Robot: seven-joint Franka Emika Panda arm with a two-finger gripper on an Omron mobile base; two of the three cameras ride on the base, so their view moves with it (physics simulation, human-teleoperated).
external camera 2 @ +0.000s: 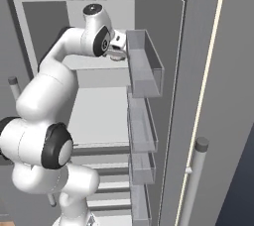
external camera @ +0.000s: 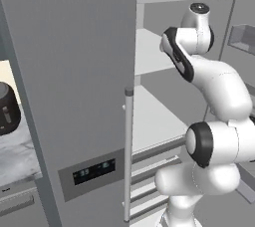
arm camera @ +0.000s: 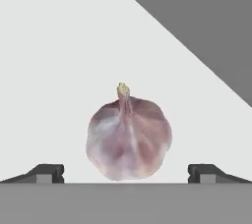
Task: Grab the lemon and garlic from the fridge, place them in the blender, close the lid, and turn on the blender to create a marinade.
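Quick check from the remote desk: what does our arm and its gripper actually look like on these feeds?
The arm is glossy white, built from rounded, bulbous segments with black bands at the joints and a dark-capped round end on the top joint. No cables show. The gripper has two small dark finger tips, blocky with grey faces.

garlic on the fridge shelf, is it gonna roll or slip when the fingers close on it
The garlic looks bulbous with a lumpy outline, so it would probably rock or wobble rather than roll far. Its papery-looking skin could let it slip a little. It sits centred between the wide-open gripper on a flat white shelf, so an even squeeze seems likely to hold it.
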